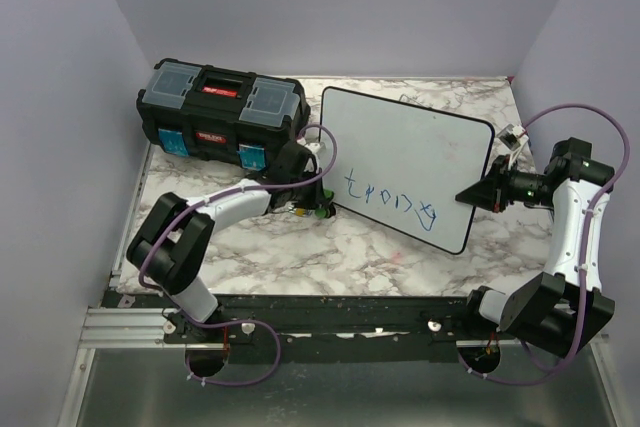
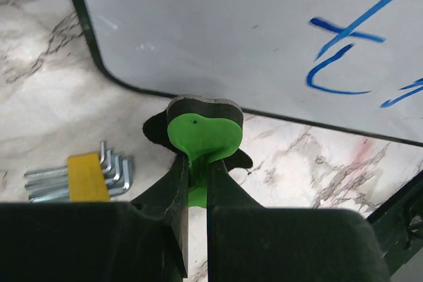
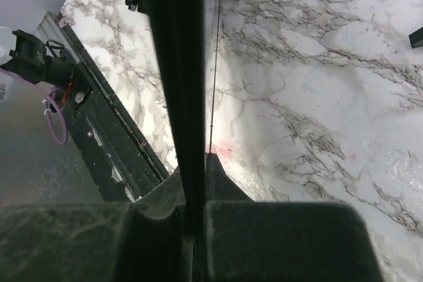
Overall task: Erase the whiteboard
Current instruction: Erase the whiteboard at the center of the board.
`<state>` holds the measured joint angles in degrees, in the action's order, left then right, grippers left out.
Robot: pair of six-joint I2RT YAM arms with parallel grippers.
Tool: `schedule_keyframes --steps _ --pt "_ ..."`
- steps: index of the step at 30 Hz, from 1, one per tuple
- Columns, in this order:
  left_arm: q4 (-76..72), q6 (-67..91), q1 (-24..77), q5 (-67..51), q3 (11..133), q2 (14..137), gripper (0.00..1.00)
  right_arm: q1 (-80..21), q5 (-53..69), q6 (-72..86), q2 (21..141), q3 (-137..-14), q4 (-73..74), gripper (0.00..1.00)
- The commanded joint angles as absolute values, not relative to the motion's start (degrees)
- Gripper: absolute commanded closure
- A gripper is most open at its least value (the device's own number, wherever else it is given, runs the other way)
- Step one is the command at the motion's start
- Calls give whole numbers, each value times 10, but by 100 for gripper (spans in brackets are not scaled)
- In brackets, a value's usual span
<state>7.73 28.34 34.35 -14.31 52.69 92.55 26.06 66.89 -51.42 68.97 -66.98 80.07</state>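
Note:
The whiteboard (image 1: 405, 147) stands on the marble table, held up by my right gripper, white with a thin black rim. Blue lettering (image 1: 390, 202) runs along its near edge. My left gripper (image 1: 318, 209) sits just off the board's near left corner (image 2: 99, 64), shut on a green eraser (image 2: 201, 133) with a black felt underside. The first blue strokes (image 2: 344, 57) show ahead and to the right of the eraser. My right gripper (image 1: 478, 194) is at the board's right edge. In the right wrist view its jaws (image 3: 198, 163) are shut on the board's black rim (image 3: 182, 64), seen edge-on.
A black toolbox (image 1: 220, 112) stands at the back left, close to the board's left edge. A set of hex keys (image 2: 79, 175) in a yellow holder lies left of the eraser. The small white object (image 1: 512, 137) by the board's far right corner is part of my right gripper. The black rail (image 1: 300, 312) runs along the near edge.

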Motion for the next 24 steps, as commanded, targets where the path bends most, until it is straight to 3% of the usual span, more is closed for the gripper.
schedule_keyframes --steps 1,13,18,24 --pt "-28 280 374 -153 545 937 100 258 759 -512 679 -671 793 99" --pt "-118 277 469 26 624 999 100 258 759 -516 677 -672 797 99" --pt "-160 304 445 86 566 965 100 259 760 -518 676 -673 800 99" --pt "-138 310 403 98 582 970 100 259 762 -520 676 -673 801 99"
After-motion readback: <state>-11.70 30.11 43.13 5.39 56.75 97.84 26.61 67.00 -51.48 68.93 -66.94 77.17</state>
